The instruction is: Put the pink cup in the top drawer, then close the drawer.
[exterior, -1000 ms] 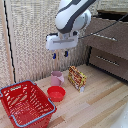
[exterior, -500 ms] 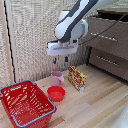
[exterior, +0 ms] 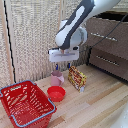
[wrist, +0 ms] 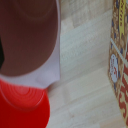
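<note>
- Support surface: light wood-plank floor (exterior: 102, 102), pale boards, visible in both views.
- Pink mug (exterior: 57, 78) sits upright on it, directly below the jaws, just lower than the fingertips; contact not discernible.
- Red bowl (exterior: 56, 93) sits on the boards touching or just beside the mug, on the near side from the jaws.
- Patterned snack box (exterior: 77, 79) stands upright, just beside the jaws toward the exterior view's right.
- Red wire-rimmed basket (exterior: 26, 102) rests well apart from the jaws, toward the exterior view's left.
</note>
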